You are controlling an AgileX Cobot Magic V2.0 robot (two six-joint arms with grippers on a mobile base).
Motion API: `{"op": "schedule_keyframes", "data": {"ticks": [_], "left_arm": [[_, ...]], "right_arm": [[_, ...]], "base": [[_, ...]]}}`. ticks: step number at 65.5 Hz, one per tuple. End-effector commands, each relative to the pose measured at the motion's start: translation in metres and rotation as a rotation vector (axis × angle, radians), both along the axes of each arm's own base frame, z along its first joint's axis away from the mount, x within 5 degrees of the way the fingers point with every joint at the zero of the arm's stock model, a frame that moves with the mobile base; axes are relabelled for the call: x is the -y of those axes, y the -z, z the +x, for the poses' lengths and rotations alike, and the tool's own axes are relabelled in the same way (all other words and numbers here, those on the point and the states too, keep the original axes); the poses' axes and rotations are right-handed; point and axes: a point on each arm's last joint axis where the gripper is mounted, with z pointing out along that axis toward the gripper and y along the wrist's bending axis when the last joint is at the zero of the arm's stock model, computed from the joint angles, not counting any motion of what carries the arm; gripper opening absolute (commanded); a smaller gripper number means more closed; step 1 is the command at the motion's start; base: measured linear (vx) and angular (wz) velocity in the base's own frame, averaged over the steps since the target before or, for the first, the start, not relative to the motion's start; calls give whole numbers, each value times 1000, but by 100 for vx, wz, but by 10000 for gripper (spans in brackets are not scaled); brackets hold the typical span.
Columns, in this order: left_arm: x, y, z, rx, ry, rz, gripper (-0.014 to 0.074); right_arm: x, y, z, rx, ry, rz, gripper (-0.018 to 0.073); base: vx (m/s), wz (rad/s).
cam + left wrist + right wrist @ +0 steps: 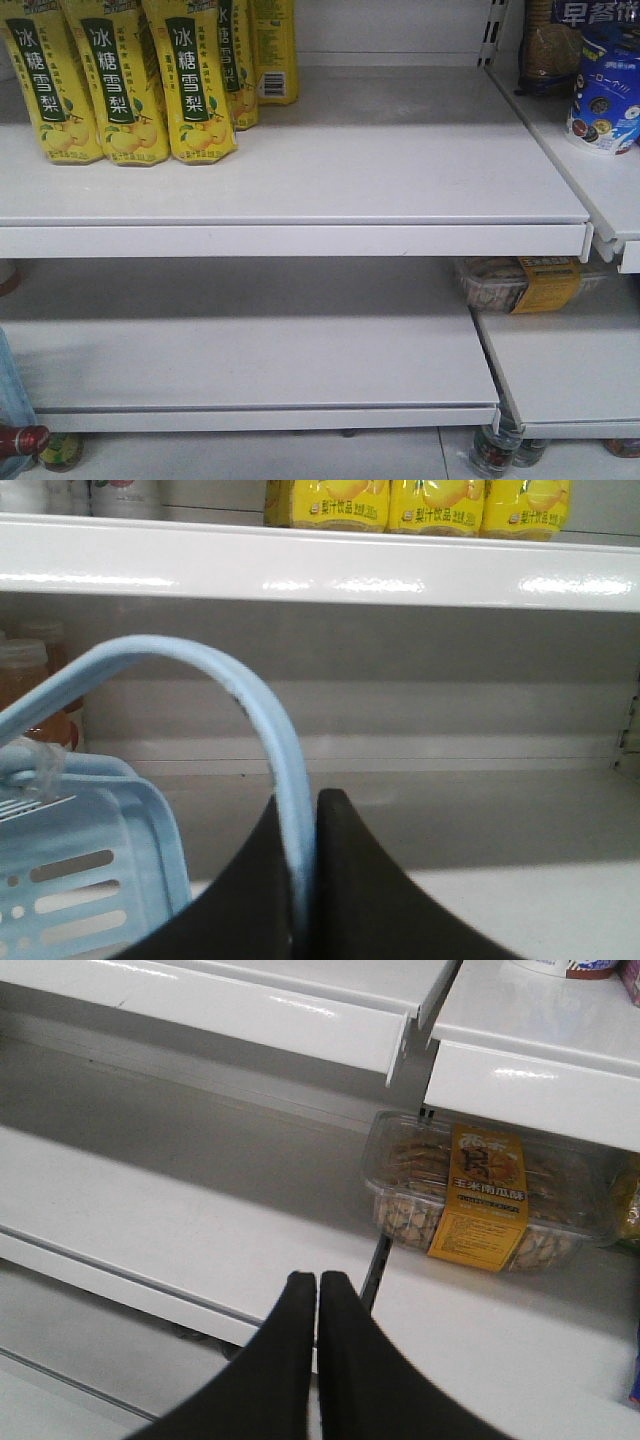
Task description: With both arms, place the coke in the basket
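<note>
In the left wrist view the light blue basket (95, 865) sits at the lower left, its slotted wall showing. Its thin hoop handle (262, 705) arches up and runs down between the black fingers of my left gripper (303, 815), which is shut on it. My right gripper (317, 1280) is shut with nothing in it, hovering in front of a white lower shelf (150, 1220). A dark red bottle-like end (20, 440) pokes in at the bottom left of the front view; I cannot tell whether it is the coke. Neither arm shows in the front view.
Yellow pear-drink bottles (120, 80) stand at the upper shelf's back left. A clear snack box with a yellow label (485, 1195) lies on the lower right shelf. A blue-and-white cup (605, 100) sits at the upper right. Jars (25, 680) stand behind the basket.
</note>
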Motion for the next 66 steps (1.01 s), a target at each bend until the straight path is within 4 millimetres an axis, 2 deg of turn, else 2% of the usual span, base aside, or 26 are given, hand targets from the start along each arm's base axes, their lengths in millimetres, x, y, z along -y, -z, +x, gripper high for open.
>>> {"op": "schedule_keyframes", "data": {"ticks": [1,29,37,54,66], "left_arm": [[1,-15,-3,185,3,67,-6],[1,-15,-3,185,3,67,-6],[1,-15,-3,185,3,67,-6],[1,-15,-3,185,3,67,-6],[1,-15,-3,185,3,67,-6]], "right_arm": [[-1,-13,2,82,-12,-1,-4],[-2,-11,2,74,-16,4,-4],[-7,-7,1,25,-41,57,-4],[-20,25,11,44,18,172,-4],[-19,69,18,-1,199,317,-4]], "base": [[0,0],[0,0],[0,0],[0,0],[0,0]]}}
